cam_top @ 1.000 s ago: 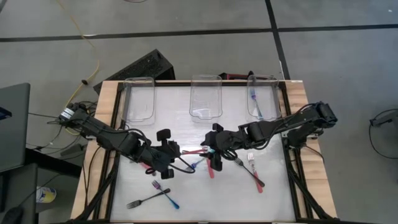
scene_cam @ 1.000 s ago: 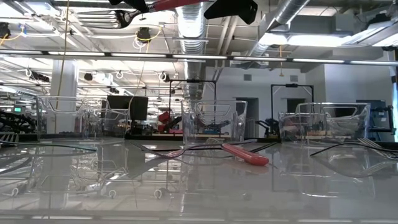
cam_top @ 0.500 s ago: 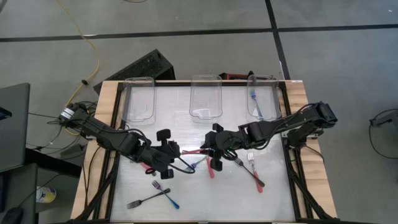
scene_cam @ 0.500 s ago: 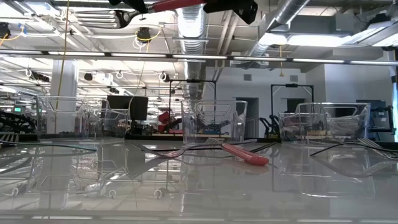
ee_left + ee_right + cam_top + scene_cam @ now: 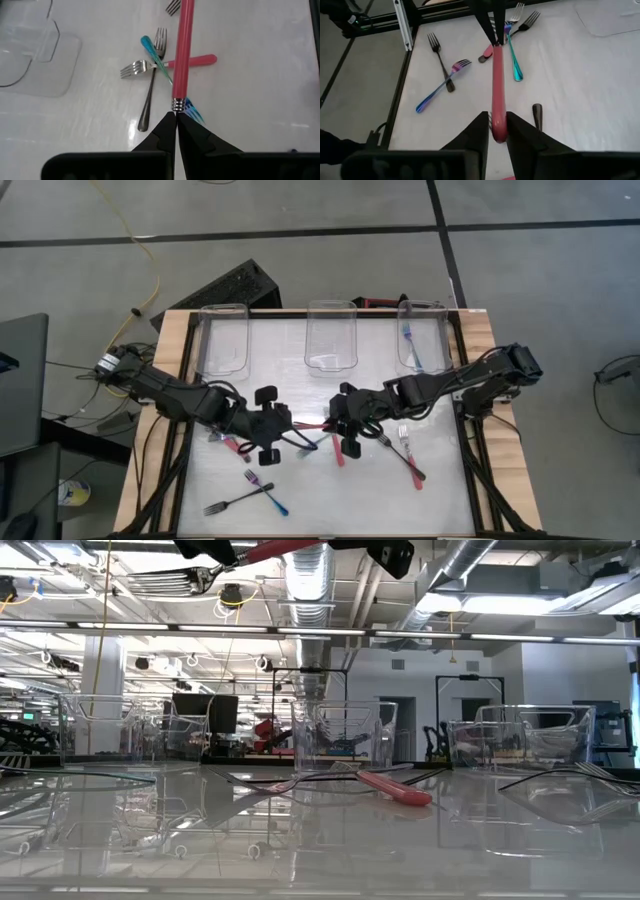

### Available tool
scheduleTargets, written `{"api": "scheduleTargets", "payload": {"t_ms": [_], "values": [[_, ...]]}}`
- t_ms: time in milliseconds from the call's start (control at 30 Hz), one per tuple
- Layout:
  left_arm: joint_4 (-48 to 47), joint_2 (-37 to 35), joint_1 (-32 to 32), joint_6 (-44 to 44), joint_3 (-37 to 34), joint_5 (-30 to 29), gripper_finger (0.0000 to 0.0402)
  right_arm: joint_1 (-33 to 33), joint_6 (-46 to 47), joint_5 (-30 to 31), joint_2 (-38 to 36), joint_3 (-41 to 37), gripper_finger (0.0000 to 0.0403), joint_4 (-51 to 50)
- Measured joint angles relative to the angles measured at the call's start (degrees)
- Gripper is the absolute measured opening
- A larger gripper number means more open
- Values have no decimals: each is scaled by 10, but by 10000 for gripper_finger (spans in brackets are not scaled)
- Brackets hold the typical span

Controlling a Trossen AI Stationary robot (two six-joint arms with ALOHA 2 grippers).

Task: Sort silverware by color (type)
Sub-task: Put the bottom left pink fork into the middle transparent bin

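Left gripper [image 5: 177,120]: I pinched the red fork's [image 5: 183,55] tine end.
Right gripper [image 5: 496,131]: I pinched its handle end.
Place: above the worktop's [image 5: 330,495] middle.

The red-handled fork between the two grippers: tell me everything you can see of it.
The red-handled fork has a straight glossy red handle with a ribbed metal collar at the neck. It hangs level above the table, held at both ends: the left gripper is shut on the neck, the right gripper on the handle's butt. Its tines point left past the left gripper.

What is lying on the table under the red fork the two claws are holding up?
Under the red fork lie a teal fork, a grey fork and a pink-handled fork. A blue tip beneath the neck is mostly covered.
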Motion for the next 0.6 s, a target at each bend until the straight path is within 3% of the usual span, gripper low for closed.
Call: {"api": "scheduleTargets", "payload": {"t_ms": [267, 600], "values": [[0, 0, 18, 7, 0, 35, 0, 0, 0, 0, 0, 0, 124, -10], [0, 0, 19, 9, 0, 40, 0, -6, 15, 0, 0, 0, 124, -11]]}}
